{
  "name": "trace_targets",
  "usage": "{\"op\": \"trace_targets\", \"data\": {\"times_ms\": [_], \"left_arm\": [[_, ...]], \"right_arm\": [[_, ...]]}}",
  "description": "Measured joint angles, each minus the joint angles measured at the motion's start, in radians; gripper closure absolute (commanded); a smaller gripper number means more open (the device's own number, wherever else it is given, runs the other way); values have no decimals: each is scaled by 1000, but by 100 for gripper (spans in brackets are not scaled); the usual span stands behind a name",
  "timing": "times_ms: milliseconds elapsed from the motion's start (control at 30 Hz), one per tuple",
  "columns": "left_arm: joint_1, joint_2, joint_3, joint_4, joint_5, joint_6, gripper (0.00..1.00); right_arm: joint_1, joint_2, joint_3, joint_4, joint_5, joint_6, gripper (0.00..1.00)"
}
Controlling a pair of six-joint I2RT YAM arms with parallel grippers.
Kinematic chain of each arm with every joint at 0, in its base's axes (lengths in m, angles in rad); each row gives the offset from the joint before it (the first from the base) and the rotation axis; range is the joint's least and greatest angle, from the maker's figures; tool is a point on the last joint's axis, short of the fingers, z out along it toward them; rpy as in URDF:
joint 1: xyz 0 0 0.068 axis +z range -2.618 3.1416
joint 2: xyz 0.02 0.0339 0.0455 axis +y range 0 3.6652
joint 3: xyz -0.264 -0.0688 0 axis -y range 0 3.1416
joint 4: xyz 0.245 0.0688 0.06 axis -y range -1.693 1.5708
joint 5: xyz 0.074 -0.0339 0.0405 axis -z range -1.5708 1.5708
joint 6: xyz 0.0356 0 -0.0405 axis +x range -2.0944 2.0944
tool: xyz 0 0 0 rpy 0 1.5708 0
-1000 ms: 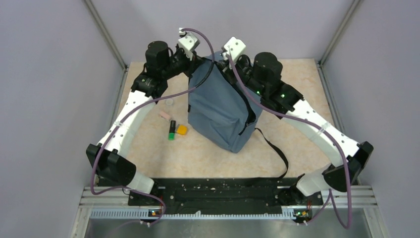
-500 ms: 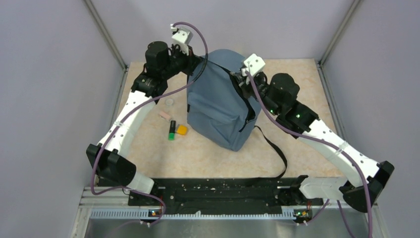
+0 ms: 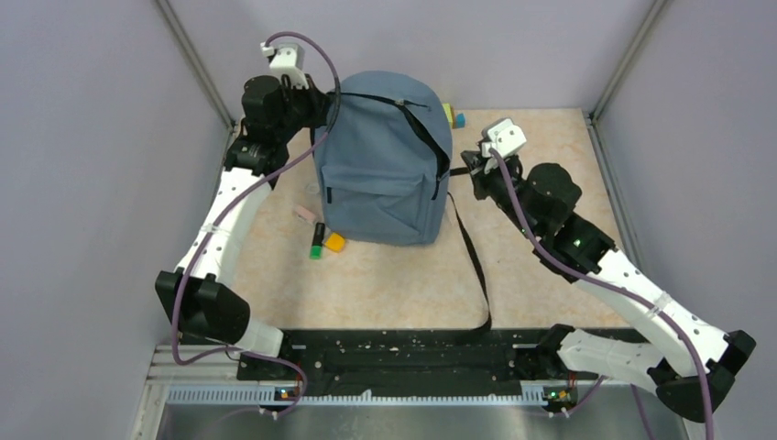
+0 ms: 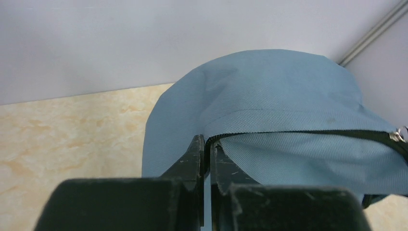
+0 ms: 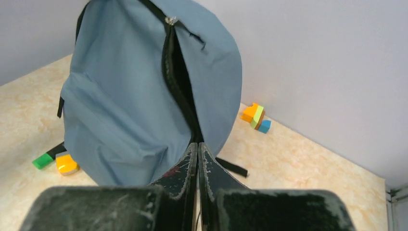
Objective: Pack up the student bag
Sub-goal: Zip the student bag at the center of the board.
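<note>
The student bag, grey-blue with black zippers, stands upright at the back of the table with its front pocket facing the arms. Its main zipper gapes open down the right side. My left gripper is at the bag's upper left corner. In the left wrist view that left gripper is shut on the zipper edge of the student bag. My right gripper sits just right of the bag, shut, and its tips show nothing between them.
A green marker, an orange piece and a pink eraser lie left of the bag's foot. Coloured blocks sit by the back wall. A black strap trails toward the near edge.
The bag has swung left and now stands with its front toward the arms, its top carried left by the left gripper. The right gripper has come off the bag's top and drawn back right.
</note>
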Motion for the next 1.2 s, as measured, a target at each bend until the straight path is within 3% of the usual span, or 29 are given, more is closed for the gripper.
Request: {"op": "trace_targets", "data": {"times_ms": [67, 133, 167, 433, 767, 933, 1200], "left_arm": [[11, -16, -31, 34, -6, -4, 100], [18, -34, -56, 55, -3, -4, 100], [19, -42, -66, 61, 3, -4, 100], [19, -72, -101, 92, 57, 11, 100], [22, -89, -134, 127, 101, 35, 100], [22, -96, -142, 134, 114, 42, 100], [22, -96, -145, 141, 126, 56, 100]], "right_arm": [[0, -3, -10, -9, -2, 13, 89], [0, 0, -9, -16, -19, 31, 62], [0, 4, -3, -26, -33, 36, 56], [-109, 192, 247, -72, -176, 178, 28], [-198, 391, 352, -6, -270, 537, 27], [-223, 448, 353, 55, -300, 666, 34], [-224, 504, 370, 109, -367, 760, 57]]}}
